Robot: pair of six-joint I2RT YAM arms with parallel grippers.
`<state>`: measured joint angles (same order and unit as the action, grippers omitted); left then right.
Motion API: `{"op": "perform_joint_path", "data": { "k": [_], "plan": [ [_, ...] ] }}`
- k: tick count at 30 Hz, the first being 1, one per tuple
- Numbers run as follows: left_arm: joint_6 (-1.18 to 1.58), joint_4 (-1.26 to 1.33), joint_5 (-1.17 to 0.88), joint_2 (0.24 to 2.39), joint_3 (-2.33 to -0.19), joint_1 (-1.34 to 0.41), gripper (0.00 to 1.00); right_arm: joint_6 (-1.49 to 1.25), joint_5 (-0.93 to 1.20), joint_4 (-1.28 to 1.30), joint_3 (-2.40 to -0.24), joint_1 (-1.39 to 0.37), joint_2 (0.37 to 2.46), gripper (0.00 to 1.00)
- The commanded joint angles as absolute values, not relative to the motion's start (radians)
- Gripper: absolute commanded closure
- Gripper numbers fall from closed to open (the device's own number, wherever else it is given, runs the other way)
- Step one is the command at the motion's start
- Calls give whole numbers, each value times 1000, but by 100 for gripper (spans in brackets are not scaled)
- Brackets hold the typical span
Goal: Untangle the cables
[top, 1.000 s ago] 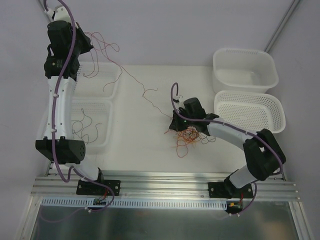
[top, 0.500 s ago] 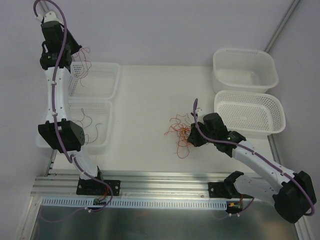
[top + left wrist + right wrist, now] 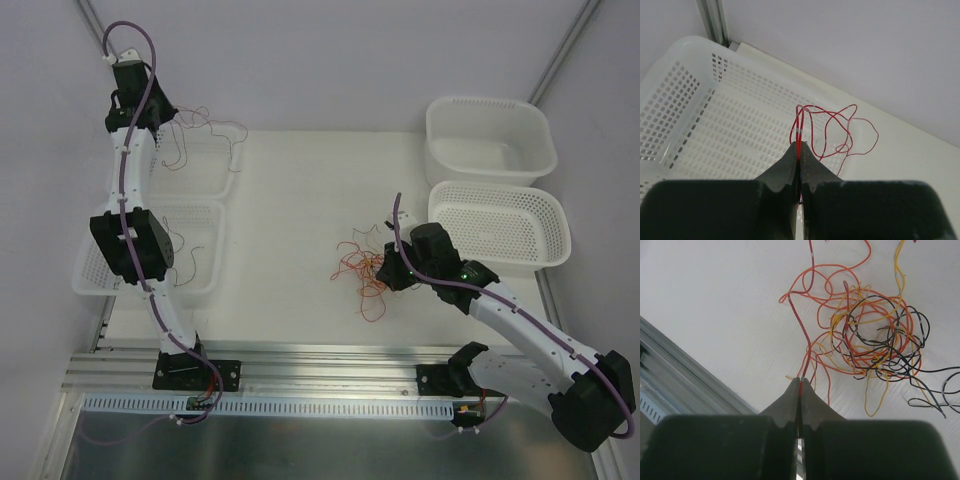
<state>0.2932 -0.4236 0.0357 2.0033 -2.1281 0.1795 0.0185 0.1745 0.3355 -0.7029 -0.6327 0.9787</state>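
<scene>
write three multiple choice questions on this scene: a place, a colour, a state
1. Where is the tangle of wires? A in a basket; B on the table; C off the edge.
2. What colour is the wire in the left gripper? A black; B yellow; C red.
3. How is the right gripper? A wide open; B shut on a strand; C shut, empty.
Answers: 1 B, it lies on bare tabletop; 2 C, red loops rise from the jaws; 3 B, a strand is pinched in closed jaws.
</scene>
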Motion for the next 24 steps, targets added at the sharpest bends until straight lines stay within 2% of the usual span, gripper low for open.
{"op": "perform_joint_path", "data": {
  "k": [1,8,13,15,16,17,19,20,21,24],
  "plan": [
    [328,-388,70,2011,-2074,202,100,6,164,345,-745,-629,966,99],
    [408,-382,118,1988,-1958,265,100,5,164,357,-750,-630,947,99],
    [428,-382,89,1976,-1885,301,96,-20,166,374,-747,-632,928,99],
    [426,-380,86,1971,-1872,305,83,-23,164,377,-747,-632,920,99],
    [425,-380,78,1971,-1870,305,72,-25,161,383,-749,-632,919,99],
    [422,-380,68,1968,-1868,305,53,-23,157,387,-752,-632,916,99],
    [423,-380,40,1957,-1868,305,36,-21,147,403,-768,-632,913,99],
    [423,-380,8,1939,-1867,307,30,-15,146,405,-776,-632,913,99],
    [428,-380,2,1930,-1862,304,17,-15,146,408,-782,-634,913,99],
    [430,-379,-83,1867,-1835,298,2,-5,146,414,-822,-632,913,99]
  ]
}}
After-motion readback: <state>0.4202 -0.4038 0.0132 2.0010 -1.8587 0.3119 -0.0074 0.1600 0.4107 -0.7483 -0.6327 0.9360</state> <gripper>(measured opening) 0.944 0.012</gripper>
